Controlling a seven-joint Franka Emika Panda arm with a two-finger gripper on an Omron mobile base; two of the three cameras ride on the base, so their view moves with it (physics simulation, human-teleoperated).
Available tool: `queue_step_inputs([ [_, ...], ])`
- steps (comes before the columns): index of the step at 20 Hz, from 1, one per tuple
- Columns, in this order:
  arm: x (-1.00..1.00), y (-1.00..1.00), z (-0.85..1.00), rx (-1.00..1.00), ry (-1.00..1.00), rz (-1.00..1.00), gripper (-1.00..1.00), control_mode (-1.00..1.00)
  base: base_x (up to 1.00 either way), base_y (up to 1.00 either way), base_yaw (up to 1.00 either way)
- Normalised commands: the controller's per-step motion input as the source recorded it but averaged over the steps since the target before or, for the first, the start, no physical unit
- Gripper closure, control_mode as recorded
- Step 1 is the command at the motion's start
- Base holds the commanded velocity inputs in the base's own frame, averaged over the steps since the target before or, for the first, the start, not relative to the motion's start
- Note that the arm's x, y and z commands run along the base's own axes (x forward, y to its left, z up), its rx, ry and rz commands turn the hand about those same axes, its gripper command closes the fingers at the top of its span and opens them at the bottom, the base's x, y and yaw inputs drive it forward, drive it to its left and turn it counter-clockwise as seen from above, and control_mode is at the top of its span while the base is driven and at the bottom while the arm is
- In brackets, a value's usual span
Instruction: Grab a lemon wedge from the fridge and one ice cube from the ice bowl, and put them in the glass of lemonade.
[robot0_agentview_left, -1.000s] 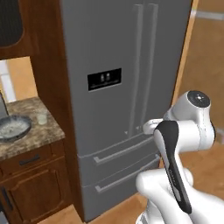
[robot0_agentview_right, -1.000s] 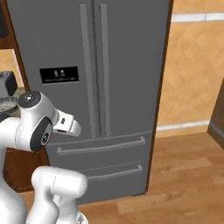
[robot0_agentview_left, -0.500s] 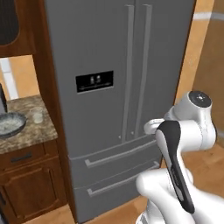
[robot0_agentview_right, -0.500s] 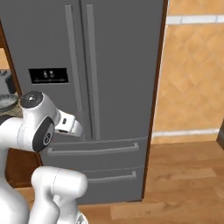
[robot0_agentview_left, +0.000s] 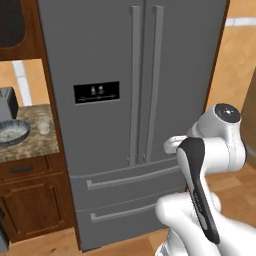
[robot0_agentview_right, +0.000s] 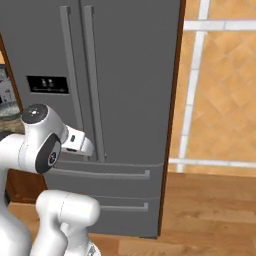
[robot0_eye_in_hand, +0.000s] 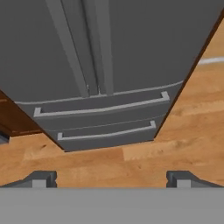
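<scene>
The fridge (robot0_agentview_left: 125, 65) stands straight ahead with both doors shut, its long handles (robot0_agentview_left: 135, 85) meeting at the middle. The lemon wedge is hidden. At the far left, the ice bowl (robot0_agentview_left: 12, 131) sits on the stone counter, and the glass of lemonade (robot0_agentview_left: 44, 126) stands just right of it. My gripper (robot0_eye_in_hand: 111, 179) is open and empty, held in front of the fridge's lower doors. Its fingertips (robot0_eye_in_hand: 41, 178) are wide apart and point down at the two bottom drawers (robot0_eye_in_hand: 103, 109). The hand (robot0_agentview_right: 80, 142) hovers well short of the door handles.
A silver toaster (robot0_agentview_left: 7, 102) stands behind the bowl on the counter (robot0_agentview_left: 30, 145), above brown cabinet doors. A black dispenser panel (robot0_agentview_left: 96, 92) is set in the left door. Wooden floor (robot0_agentview_right: 210, 210) and a tan tiled wall (robot0_agentview_right: 220, 85) lie to the fridge's right.
The whole picture has slid left in both base views, so the base has driven to the right along the fridge. The arm keeps its pose and the gripper stays open.
</scene>
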Motion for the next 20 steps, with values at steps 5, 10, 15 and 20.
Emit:
queue_step_inputs([
  [5, 0.0, 0.0, 0.0, 0.0, 0.0, 0.0, -1.0, 1.0, 0.0, 0.14, 0.05],
  [10, 0.0, 0.0, 0.0, 0.0, 0.0, 0.0, -1.0, 1.0, -0.18, 0.37, 0.0],
  [15, 0.0, -0.02, -0.01, 0.0, 0.0, 0.0, -1.0, -1.0, -0.03, 0.07, -0.01],
  [20, 0.0, -0.07, -0.05, 0.0, 0.0, 0.02, -1.0, -1.0, 0.0, 0.0, 0.0],
])
